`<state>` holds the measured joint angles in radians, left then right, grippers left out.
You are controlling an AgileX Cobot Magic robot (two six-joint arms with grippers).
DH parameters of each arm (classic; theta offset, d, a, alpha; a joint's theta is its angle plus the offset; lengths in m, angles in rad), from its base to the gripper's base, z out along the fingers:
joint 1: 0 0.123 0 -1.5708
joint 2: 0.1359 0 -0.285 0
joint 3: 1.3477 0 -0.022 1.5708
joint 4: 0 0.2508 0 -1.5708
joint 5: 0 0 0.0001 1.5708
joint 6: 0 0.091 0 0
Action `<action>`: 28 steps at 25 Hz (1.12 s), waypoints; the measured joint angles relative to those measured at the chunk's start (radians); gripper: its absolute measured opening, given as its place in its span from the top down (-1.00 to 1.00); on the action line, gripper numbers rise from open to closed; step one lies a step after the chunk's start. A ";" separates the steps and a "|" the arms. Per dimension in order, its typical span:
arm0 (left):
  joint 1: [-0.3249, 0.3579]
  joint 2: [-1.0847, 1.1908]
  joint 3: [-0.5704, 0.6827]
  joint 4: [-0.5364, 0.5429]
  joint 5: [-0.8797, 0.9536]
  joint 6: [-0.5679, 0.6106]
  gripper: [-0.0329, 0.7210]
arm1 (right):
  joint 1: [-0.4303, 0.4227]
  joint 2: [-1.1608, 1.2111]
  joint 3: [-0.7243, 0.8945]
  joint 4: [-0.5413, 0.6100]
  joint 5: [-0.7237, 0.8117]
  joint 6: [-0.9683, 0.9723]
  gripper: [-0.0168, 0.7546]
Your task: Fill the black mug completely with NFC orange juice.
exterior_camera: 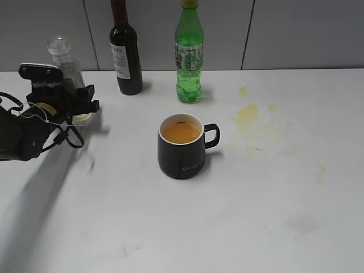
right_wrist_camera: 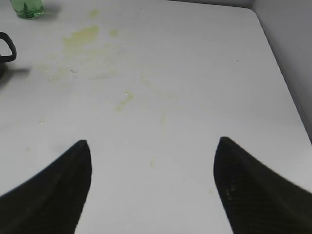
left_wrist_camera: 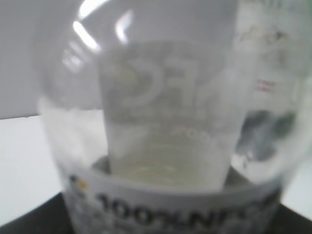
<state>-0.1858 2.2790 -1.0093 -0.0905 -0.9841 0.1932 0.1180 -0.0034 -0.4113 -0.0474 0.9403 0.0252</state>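
The black mug [exterior_camera: 182,159] stands mid-table, handle to the right, with cloudy NFC orange juice [exterior_camera: 181,132] a little below its white rim. The clear juice bottle [exterior_camera: 62,57] stands upright at the back left and looks nearly empty, with a pale yellowish rest at its base. My left gripper [exterior_camera: 79,103] is shut round its lower body. In the left wrist view the bottle [left_wrist_camera: 165,122] fills the frame, with its white label at the bottom. My right gripper [right_wrist_camera: 153,161] is open and empty over bare table. The mug's handle [right_wrist_camera: 7,48] shows at the left edge there.
A dark wine bottle [exterior_camera: 126,51] and a green soda bottle [exterior_camera: 189,57] stand at the back, behind the mug. Yellowish spill stains [exterior_camera: 247,116] mark the table right of the mug; they also show in the right wrist view [right_wrist_camera: 80,36]. A wall rises behind the table.
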 joint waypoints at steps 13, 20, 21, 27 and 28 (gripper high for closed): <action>0.000 0.000 0.000 0.001 0.015 -0.039 -0.60 | 0.000 0.000 0.000 0.000 0.000 0.000 -0.58; 0.000 0.000 0.000 0.000 0.027 -0.040 -0.72 | 0.000 0.000 0.000 0.000 0.000 0.000 -0.58; 0.000 0.000 0.000 0.000 0.028 -0.040 -0.72 | 0.000 0.000 0.000 0.000 0.000 0.000 -0.58; 0.000 0.000 0.000 -0.002 0.027 -0.040 -0.76 | 0.000 0.000 0.000 0.000 0.000 0.001 -0.58; 0.000 0.000 0.000 -0.003 0.026 -0.040 -0.76 | 0.000 0.000 0.000 0.000 0.000 0.001 -0.58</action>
<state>-0.1858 2.2790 -1.0093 -0.0936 -0.9582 0.1532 0.1180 -0.0034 -0.4113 -0.0474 0.9403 0.0259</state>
